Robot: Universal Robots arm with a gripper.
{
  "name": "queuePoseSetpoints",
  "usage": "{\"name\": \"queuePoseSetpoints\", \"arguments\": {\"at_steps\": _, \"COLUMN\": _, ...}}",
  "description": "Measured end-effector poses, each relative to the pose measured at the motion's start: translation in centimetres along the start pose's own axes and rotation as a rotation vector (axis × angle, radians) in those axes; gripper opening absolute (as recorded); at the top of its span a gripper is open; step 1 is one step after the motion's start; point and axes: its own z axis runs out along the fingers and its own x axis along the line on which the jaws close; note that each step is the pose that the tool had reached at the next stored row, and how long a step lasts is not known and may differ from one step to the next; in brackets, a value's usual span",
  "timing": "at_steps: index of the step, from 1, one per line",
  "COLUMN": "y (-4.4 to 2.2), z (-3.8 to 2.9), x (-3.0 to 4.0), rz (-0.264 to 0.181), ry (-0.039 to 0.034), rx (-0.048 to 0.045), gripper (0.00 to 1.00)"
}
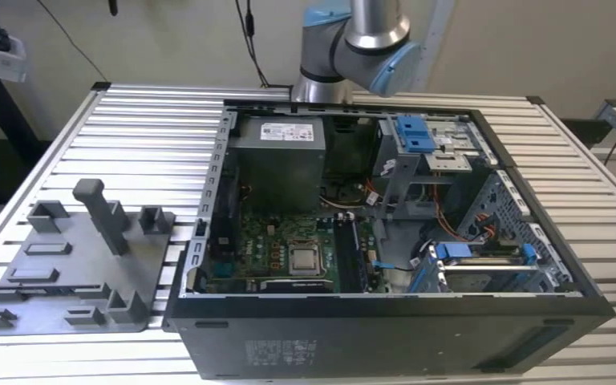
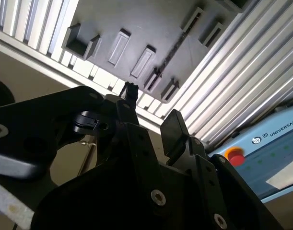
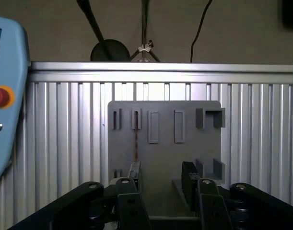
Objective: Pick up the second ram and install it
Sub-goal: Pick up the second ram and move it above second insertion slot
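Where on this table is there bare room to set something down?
Bare slatted table lies beyond the grey tray, between it, the computer case and the far edge. A narrower bare strip runs beside the case on the exterior view's right. Inside the case is crowded with boards and cables.

We see the ram point(image 3: 135, 139) edge-on in both wrist views, the ram point(image 2: 171, 49) showing as a long, thin, dark stick. It stands on its long edge on the grey tray point(image 3: 165, 158), its ends seated in two slotted posts.
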Motion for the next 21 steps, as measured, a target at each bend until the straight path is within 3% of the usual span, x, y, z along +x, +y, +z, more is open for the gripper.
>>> {"name": "queuePoseSetpoints", "arguments": {"at_steps": 7, "y": -0.1, "z": 1.0, "x": 0.09, "rz": 0.0, "ry": 0.0001, "rx": 0.0049, "gripper": 0.48}}
{"name": "queuePoseSetpoints", "arguments": {"at_steps": 12, "y": -0.15, "z": 1.57, "x": 0.12, "rz": -0.001, "ry": 0.0025, "rx": 0.0185, "gripper": 0.48}}
{"name": "queuePoseSetpoints", "arguments": {"at_steps": 16, "y": -0.18, "z": 1.93, "x": 0.13, "rz": 0.001, "ry": 0.0218, "rx": 0.0195, "gripper": 0.48}}
{"name": "queuePoseSetpoints", "arguments": {"at_steps": 19, "y": -0.18, "z": 2.1, "x": 0.13, "rz": 0.001, "ry": 0.0233, "rx": 0.034, "gripper": 0.48}}
{"name": "queuePoseSetpoints", "arguments": {"at_steps": 21, "y": -0.19, "z": 2.11, "x": 0.14, "rz": 0.0, "ry": 0.0232, "rx": 0.0376, "gripper": 0.48}}
